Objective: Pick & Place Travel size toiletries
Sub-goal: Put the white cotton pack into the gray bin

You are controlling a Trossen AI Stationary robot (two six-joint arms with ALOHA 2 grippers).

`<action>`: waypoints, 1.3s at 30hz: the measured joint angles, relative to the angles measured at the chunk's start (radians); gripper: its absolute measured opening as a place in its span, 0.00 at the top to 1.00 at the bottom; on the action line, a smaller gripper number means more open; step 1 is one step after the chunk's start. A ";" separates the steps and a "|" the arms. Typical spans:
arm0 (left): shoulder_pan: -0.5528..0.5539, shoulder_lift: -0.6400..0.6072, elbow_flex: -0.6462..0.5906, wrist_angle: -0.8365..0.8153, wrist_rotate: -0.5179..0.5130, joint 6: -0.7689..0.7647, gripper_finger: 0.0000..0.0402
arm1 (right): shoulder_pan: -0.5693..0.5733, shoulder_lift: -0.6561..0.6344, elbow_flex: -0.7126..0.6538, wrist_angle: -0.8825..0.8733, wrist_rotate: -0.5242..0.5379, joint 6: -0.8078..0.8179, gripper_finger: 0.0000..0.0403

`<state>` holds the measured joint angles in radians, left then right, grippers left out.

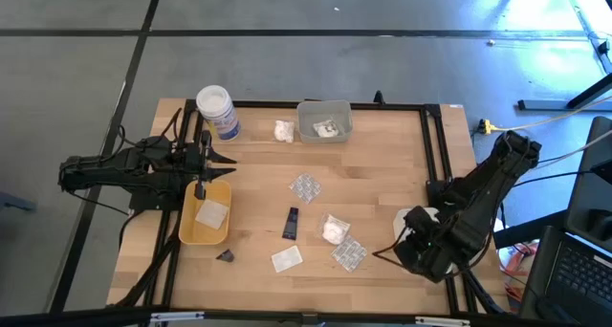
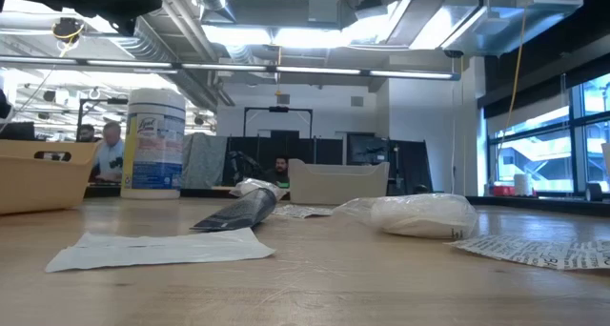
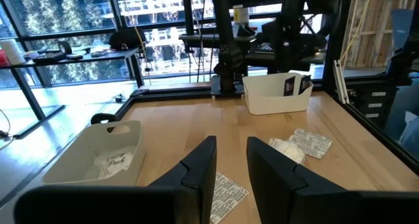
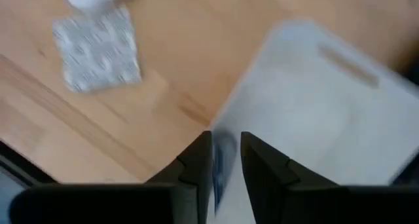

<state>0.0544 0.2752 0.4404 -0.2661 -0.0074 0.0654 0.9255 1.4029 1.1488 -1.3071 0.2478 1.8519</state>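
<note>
- Right gripper (image 4: pixel 226 162) hangs over the white tray (image 4: pixel 327 112) at the table's right edge, fingers slightly parted, a small bluish item in the tray beyond them; nothing gripped.
- Left gripper (image 1: pixel 203 186) sits above the yellow tray (image 1: pixel 188 229), fingers slightly parted, empty.
- Toiletries: blister pack (image 4: pixel 97 48) lies left of the right gripper; dark tube (image 1: pixel 290 223) mid-table.

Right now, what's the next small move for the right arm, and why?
Likely move the right gripper left off the white tray, toward the packets still on the table: a small bluish item already lies in the tray, and a blister pack lies loose beside the tray.
</note>
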 joint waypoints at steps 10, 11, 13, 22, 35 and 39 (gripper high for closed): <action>0.000 0.000 0.000 0.000 0.000 0.000 0.80 | -0.112 -0.055 0.000 -0.020 0.296 -0.261 0.86; 0.000 0.000 0.000 0.000 0.000 0.000 0.80 | -0.129 -0.055 0.000 -0.026 0.323 -0.297 0.87; 0.000 0.000 0.000 0.000 0.000 0.000 0.80 | -0.166 -0.055 0.000 -0.030 0.358 -0.370 0.89; 0.000 0.000 0.000 0.000 0.000 0.000 0.80 | -0.357 -0.055 0.000 -0.025 0.389 -0.724 0.98; 0.000 0.000 0.000 0.000 0.000 0.000 0.80 | -0.508 -0.097 0.000 0.154 0.345 -1.082 1.00; 0.000 0.000 0.000 0.000 0.000 0.000 0.80 | -0.510 -0.105 0.000 0.291 0.286 -1.194 1.00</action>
<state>0.0547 0.2753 0.4400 -0.2657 -0.0074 0.0654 0.4156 1.2984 1.1492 -1.0164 0.5335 0.6576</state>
